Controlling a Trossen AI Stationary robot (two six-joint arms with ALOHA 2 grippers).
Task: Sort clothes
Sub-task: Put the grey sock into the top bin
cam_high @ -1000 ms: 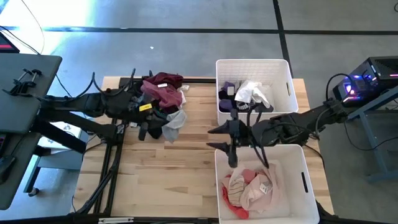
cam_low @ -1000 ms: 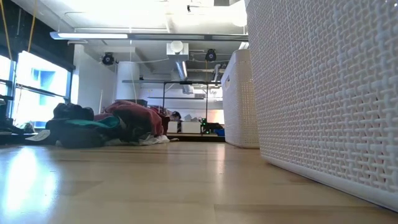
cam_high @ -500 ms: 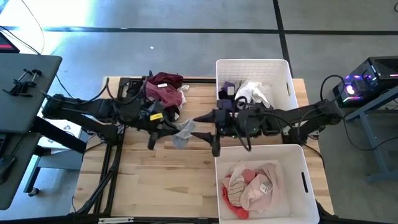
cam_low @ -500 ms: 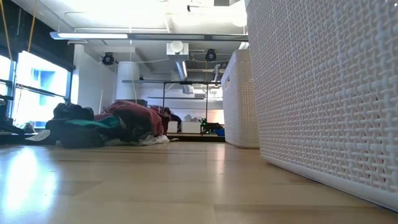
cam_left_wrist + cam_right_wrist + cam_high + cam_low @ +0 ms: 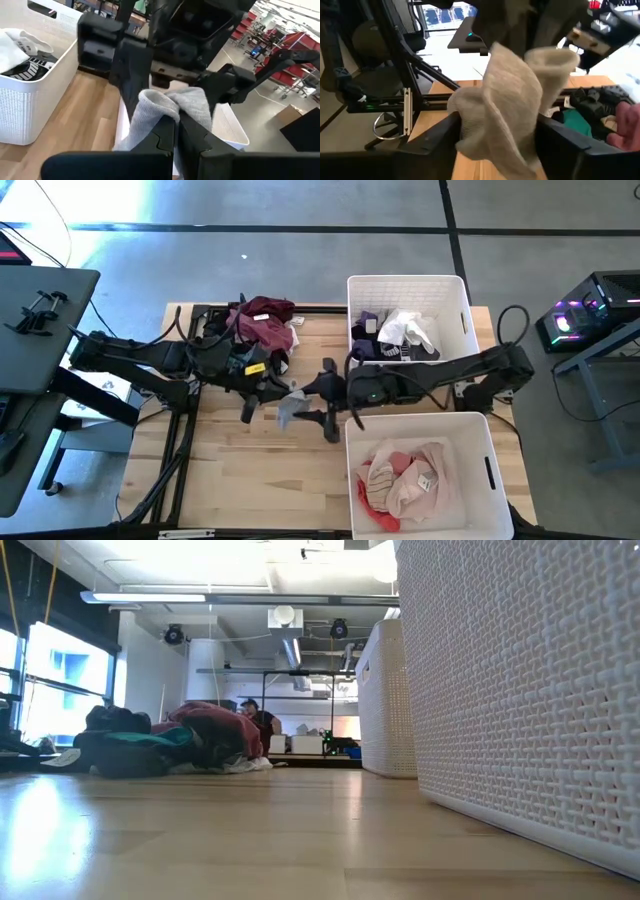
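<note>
On the left of the pale wooden table I see the pile of clothes, soft and crumpled, mostly maroon with some black, white and a little teal; in the low view it lies as a low mound on the smooth, slightly shiny boards. My left gripper is just beside this pile, toward the middle of the table, and its fingers are pressed together on a grey sock, a thick knitted piece that hangs folded and limp above the wood. In the left wrist view the same sock bulges out over the closed fingers. My right gripper comes from the other side, and its fingers stand wide apart, one on each side of the sock; I cannot tell if they touch the fabric. In the right wrist view the sock fills the space between these fingers. Further right are two white plastic bins with a woven-looking wall: the far bin has white, black and purple pieces, and the near bin has pink and red ones. The room has a grey concrete floor, and bright ceiling lights show in the low view.
</note>
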